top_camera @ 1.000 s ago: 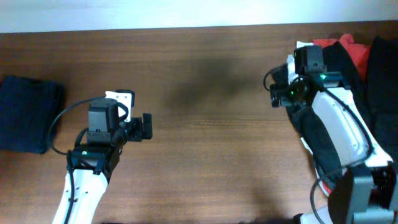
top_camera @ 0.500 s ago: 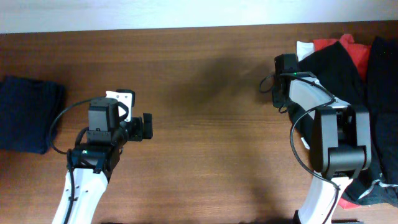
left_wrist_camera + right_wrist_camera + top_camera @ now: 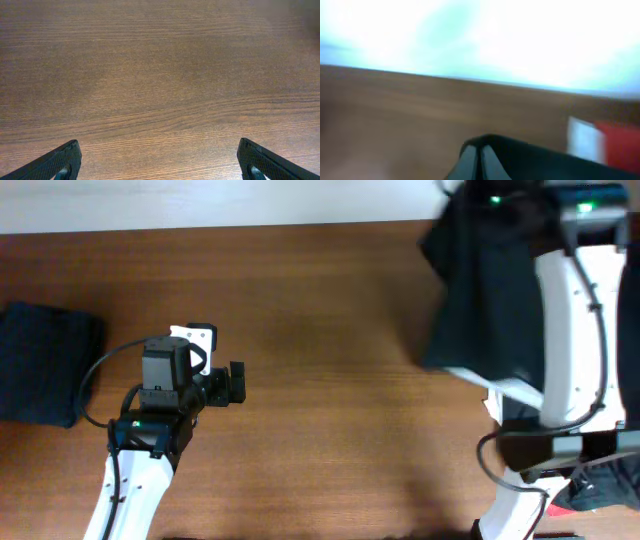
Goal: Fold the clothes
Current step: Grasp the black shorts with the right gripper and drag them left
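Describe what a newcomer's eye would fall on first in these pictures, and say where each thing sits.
The black shorts dangling in mid-air at the upper right, pinched by the right gripper, catch the eye first. At lower left, the left gripper hovers open over the wooden table. A folded navy garment lies at the table's left edge.

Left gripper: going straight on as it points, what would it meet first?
Likely only bare table; the left gripper is open with nothing ahead. Farther right hang the black shorts, depth unclear.
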Tool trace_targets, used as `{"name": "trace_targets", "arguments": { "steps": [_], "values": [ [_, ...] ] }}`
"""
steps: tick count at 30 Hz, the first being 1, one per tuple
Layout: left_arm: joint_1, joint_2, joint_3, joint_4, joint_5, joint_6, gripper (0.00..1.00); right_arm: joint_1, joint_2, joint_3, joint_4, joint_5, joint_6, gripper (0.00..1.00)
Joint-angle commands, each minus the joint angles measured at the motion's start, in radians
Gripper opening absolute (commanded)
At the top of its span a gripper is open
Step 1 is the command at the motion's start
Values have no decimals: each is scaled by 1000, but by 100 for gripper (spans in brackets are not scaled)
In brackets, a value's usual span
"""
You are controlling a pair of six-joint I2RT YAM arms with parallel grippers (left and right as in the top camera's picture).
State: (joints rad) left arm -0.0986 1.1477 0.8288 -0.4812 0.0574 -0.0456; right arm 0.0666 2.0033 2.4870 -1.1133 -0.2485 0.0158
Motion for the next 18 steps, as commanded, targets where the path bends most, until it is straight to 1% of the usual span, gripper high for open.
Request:
{"name": "trace_targets", "arguments": {
  "steps": [1,2,3,4,6,8,9,10,11,12,13,14,16,18],
  "values": [
    [3,-2,20,1,18,9,99,164,19,24,41,-138,4,4],
    [3,-2,20,1,18,9,99,210,52,24,56,-132,4,13],
    [3,-2,20,1,18,9,99,234,82,24,72,-121,4,60],
    [3,-2,20,1,18,9,99,246,106,24,73,-40,5,99],
    [3,-2,20,2,18,9,99,233,120,24,-4,268,31,99],
    [3,-2,20,9,18,9,99,203,119,24,-135,412,31,99],
    [3,-1,20,34,21,9,99,179,119,24,-201,418,32,99],
    [3,-2,20,74,65,8,99,134,119,24,-277,418,101,99],
    [3,-2,20,117,147,8,99,79,119,24,-359,378,121,99],
    [3,1,20,156,216,8,99,38,119,24,-422,352,121,99],
    [2,11,20,183,254,8,99,10,119,24,-465,351,121,99],
    [-11,40,20,214,288,4,98,-51,119,24,-518,350,124,99],
    [-76,142,20,253,296,-74,98,-129,119,24,-561,349,144,99],
    [-170,293,20,328,314,-169,98,-189,119,24,-586,341,143,99]
  ]
}}
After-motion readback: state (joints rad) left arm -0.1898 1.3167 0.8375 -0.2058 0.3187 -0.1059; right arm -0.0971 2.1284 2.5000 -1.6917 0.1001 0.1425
